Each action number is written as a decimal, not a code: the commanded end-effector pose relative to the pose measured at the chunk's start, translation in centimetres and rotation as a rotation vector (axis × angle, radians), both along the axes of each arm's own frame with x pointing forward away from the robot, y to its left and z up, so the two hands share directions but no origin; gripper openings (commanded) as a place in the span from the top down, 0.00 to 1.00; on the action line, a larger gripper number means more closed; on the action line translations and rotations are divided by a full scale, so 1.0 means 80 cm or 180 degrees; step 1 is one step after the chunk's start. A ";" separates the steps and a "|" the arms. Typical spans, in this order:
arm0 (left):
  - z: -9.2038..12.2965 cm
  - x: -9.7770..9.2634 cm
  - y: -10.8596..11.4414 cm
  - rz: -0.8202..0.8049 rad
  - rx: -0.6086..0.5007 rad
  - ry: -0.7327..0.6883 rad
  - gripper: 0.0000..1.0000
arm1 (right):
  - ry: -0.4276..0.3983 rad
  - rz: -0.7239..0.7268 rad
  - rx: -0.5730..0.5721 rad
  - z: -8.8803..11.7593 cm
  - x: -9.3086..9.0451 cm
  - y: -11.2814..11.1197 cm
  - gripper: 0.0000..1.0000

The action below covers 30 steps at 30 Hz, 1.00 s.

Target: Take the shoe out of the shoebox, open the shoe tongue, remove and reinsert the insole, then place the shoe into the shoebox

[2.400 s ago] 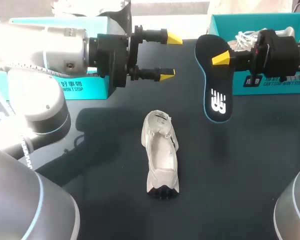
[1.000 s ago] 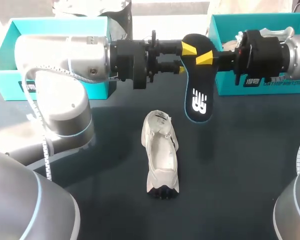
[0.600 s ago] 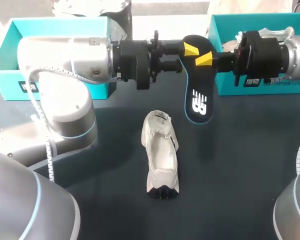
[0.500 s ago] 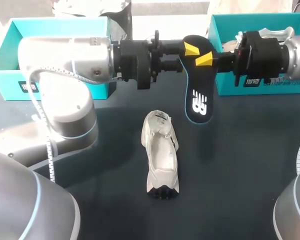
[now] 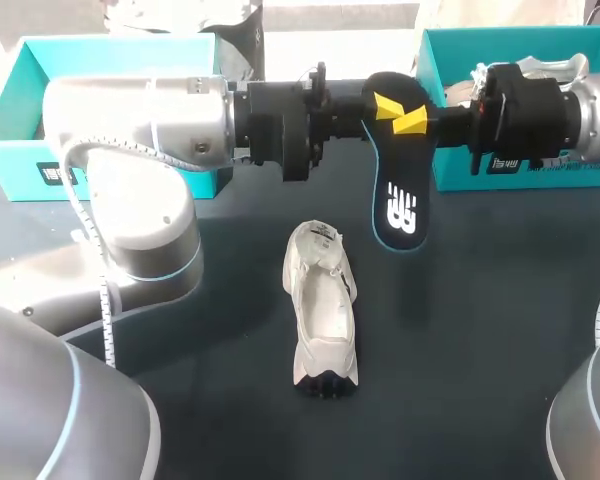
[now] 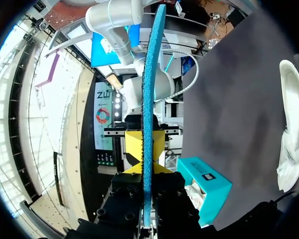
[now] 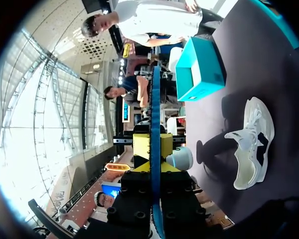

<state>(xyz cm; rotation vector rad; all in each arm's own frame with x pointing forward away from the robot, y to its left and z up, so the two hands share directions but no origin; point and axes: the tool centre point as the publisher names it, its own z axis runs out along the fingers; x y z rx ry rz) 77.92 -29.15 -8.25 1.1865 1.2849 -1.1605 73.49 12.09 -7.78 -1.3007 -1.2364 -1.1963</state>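
The left jaws and the right jaws meet head-on above the far part of the bench (image 5: 500, 330). Both are pinching the same end of the insole (image 5: 400, 190).

In the left wrist view the insole (image 6: 148, 99) stands edge-on as a thin blue strip between that arm's yellow fingertips (image 6: 133, 149), which press on it from both sides. The right wrist view shows the same thing: the strip (image 7: 155, 124) is clamped between its own yellow fingertips (image 7: 141, 147).

From above, one fingertip (image 5: 384, 102) of the left jaws and one fingertip (image 5: 412, 122) of the right jaws lie side by side on the insole's black face. The left arm (image 5: 130, 110) and the right arm (image 5: 580, 100) each run out to their own side from their jaws.

From the pinched end the insole hangs toward the robot, with its white mark facing up and its free end in the air above the bench.

The shoe (image 5: 323, 305) is white and rests on its sole on the bench, opening upward. It is nearer the robot than the jaws and a little to the left-jaws side of the insole's free end, apart from it.

The left shoebox (image 5: 30, 60), teal, sits behind the left arm. The right shoebox (image 5: 450, 45), also teal, sits just beyond the right jaws, with something white like laces (image 5: 488, 73) inside.
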 end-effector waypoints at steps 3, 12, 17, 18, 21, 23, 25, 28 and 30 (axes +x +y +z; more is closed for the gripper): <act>-0.001 -0.001 -0.006 0.0026 -0.0004 -0.0004 1.00 | -0.0001 -0.0002 -0.0004 -0.001 -0.002 0.001 1.00; -0.004 0.001 0.000 0.0073 -0.0012 0.0037 1.00 | 0.0011 -0.0034 -0.0017 0.000 -0.009 -0.006 0.00; -0.006 -0.005 0.010 0.0068 0.0025 0.0185 1.00 | -0.0020 -0.0109 -0.0093 -0.003 -0.015 -0.025 0.00; -0.005 -0.007 0.013 0.0053 0.0002 0.0239 1.00 | -0.0075 -0.0112 -0.0159 -0.003 -0.016 -0.031 0.00; -0.003 -0.019 0.020 -0.0067 -0.0040 0.0479 1.00 | -0.0384 -0.0109 -0.0321 0.001 -0.015 -0.046 0.00; -0.003 -0.030 0.023 -0.0151 -0.0078 0.0692 1.00 | -0.0709 -0.0115 -0.0396 0.004 -0.012 -0.056 0.00; -0.005 -0.043 0.025 -0.0251 -0.0002 0.0864 1.00 | -0.1050 -0.0122 -0.0512 0.005 -0.010 -0.062 0.00; -0.009 -0.059 0.027 -0.0340 -0.0019 0.1058 1.00 | -0.1582 -0.0278 -0.0696 0.004 -0.006 -0.066 0.00; -0.014 -0.067 0.030 -0.0358 -0.0011 0.1183 1.00 | -0.1915 -0.0197 -0.0587 0.005 -0.010 -0.067 0.00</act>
